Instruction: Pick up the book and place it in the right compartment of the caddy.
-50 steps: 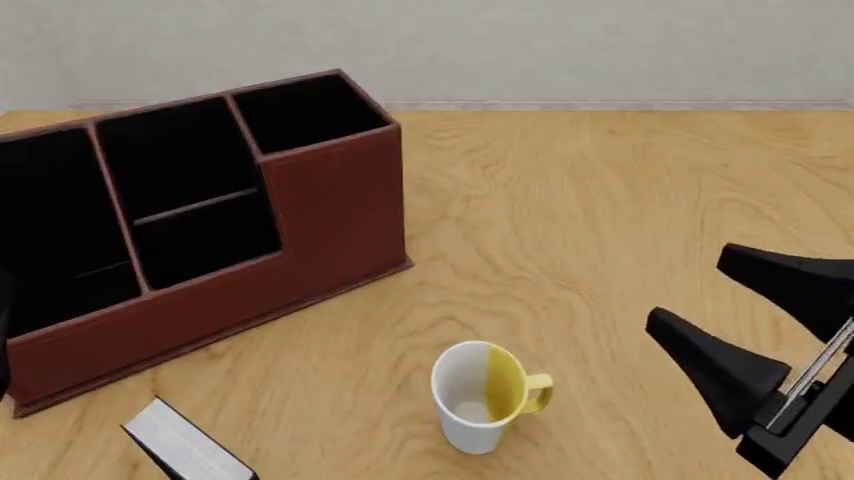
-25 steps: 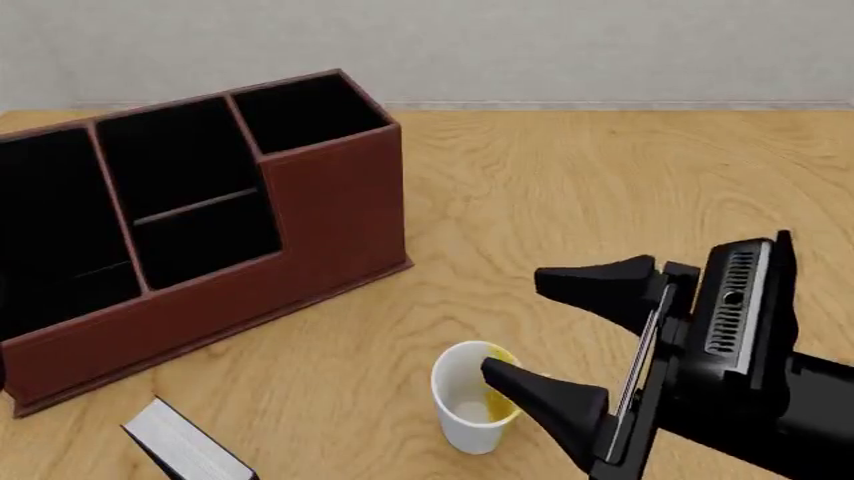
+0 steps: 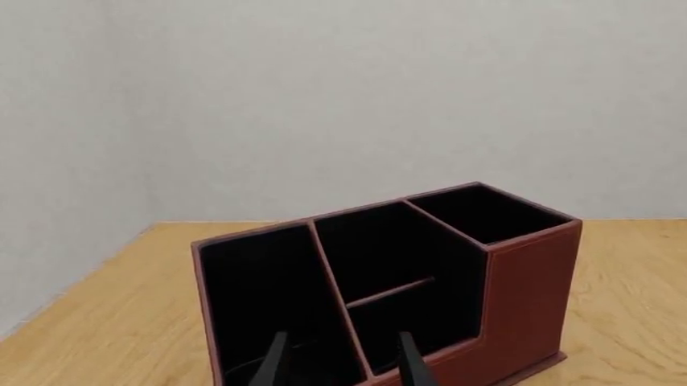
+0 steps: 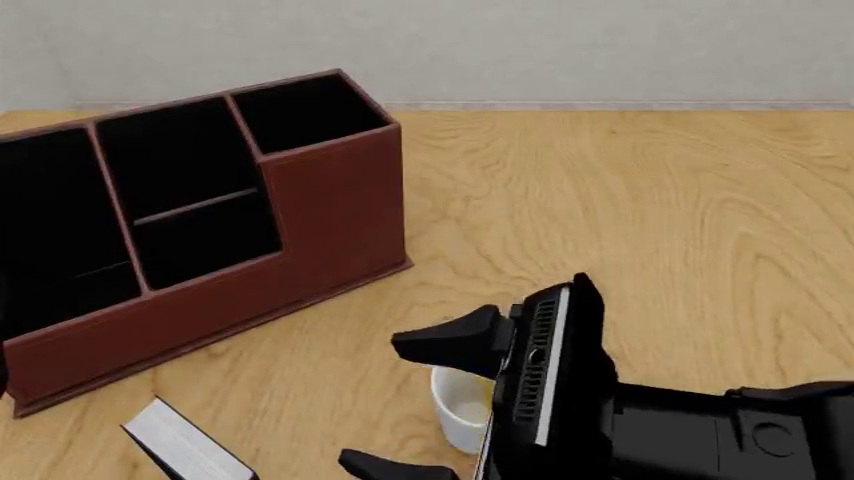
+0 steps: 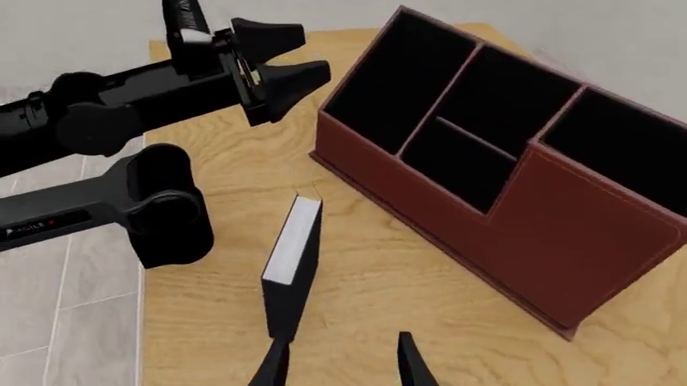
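We count 1 caddy (image 4: 200, 230), 1 book (image 4: 184, 443), 1 mug (image 4: 461, 405) and 2 arms. The book stands on the table (image 4: 641, 200) just in front of the caddy, outside the right compartment (image 4: 307, 110). Our right gripper (image 4: 420, 405) is spread wide over the table, holding nothing. Our left gripper (image 5: 281, 71) looks parted and empty, though it shows only small.
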